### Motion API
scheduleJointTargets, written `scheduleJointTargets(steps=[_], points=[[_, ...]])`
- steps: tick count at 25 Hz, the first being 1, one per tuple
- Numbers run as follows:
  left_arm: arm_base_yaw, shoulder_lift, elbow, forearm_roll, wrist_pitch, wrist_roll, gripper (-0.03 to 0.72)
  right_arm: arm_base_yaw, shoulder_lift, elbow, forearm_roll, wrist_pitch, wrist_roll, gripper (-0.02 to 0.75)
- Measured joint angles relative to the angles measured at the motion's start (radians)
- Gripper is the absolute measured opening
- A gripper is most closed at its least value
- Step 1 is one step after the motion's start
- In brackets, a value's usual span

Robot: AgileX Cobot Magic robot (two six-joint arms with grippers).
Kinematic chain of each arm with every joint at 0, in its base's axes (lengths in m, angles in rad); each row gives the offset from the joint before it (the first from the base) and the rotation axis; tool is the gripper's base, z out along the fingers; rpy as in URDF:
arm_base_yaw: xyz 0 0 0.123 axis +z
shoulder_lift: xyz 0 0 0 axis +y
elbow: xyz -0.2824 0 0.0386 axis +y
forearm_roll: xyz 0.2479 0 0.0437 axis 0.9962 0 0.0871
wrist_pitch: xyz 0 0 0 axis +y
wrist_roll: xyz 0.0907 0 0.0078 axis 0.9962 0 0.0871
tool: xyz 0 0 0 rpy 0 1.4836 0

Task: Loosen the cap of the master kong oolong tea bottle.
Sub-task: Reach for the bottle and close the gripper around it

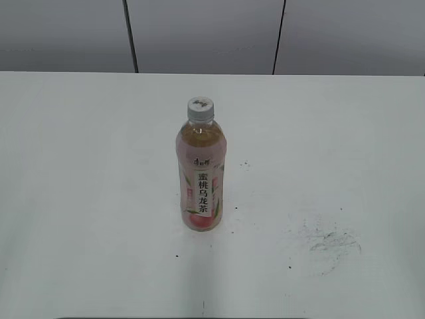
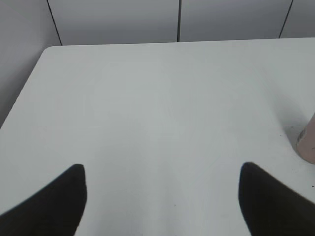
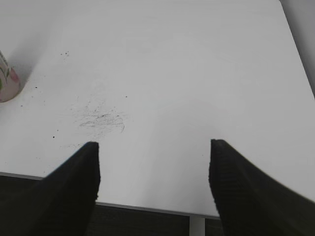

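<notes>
There is 1 master kong oolong tea bottle (image 1: 200,174) and it carries 1 cap (image 1: 200,108), seated on the neck. The bottle stands upright near the middle of the white table (image 1: 345,133), its pink-and-white label with black characters facing the exterior camera and pale amber tea showing above the label. There are 2 grippers, each seen only from its own wrist camera; neither appears in the exterior view. The left gripper (image 2: 162,196) has its 2 dark fingers (image 2: 54,201) spread wide apart with bare tabletop between them, holding nothing and touching nothing; it hangs above the table to the left of the bottle, whose base (image 2: 307,142) just shows at the right edge of that view, well apart from the fingers. The right gripper (image 3: 155,187) is likewise spread wide, its 2 dark fingers (image 3: 246,191) empty, hovering over the near edge of the table, tilted down toward the surface. In that view the bottle's foot (image 3: 7,81) peeks in at the left edge, and 1 patch of grey scuff marks (image 3: 101,119) lies on the table between the bottle and the gripper, with a few small dark specks scattered near it.
</notes>
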Motion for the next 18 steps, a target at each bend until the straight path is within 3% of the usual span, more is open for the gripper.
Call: scheduleJointTargets(steps=[18], points=[[0.0, 0.0, 0.0, 0.0, 0.0, 0.0, 0.564, 0.0, 0.0, 0.0, 0.0, 0.0, 0.0, 0.522]])
